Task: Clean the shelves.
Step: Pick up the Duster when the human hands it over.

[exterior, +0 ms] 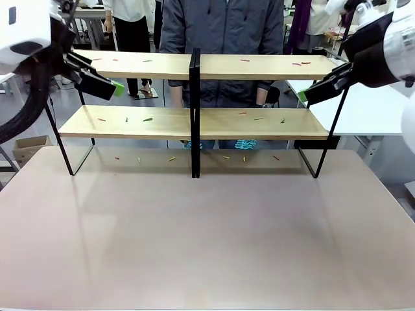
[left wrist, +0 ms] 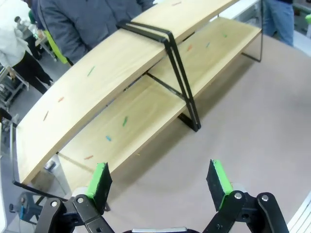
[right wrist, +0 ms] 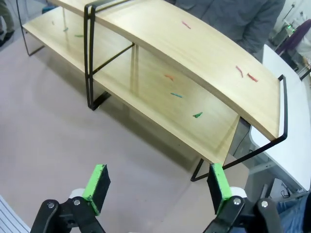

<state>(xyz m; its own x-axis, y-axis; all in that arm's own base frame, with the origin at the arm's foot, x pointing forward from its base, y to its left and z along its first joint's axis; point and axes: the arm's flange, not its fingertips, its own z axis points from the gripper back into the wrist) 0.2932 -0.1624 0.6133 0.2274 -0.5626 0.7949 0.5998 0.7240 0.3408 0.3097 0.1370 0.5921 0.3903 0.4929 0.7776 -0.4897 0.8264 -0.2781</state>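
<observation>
The shelves (exterior: 168,66) are set upright along the far side of the brown table (exterior: 207,246): two long light wooden boards, one above the other, held in a thin black frame with a central post. Small coloured scraps (exterior: 148,119) are scattered over both boards.

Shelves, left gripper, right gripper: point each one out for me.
shelves (exterior: 175,122), front view, bare top of lower board
left gripper (left wrist: 159,179), left wrist view, midway between fingertips
right gripper (right wrist: 158,183), right wrist view, midway between fingertips

White table (exterior: 373,110) right, cardboard box (exterior: 29,148) (on grey floor (exterior: 13,170)) left.
</observation>
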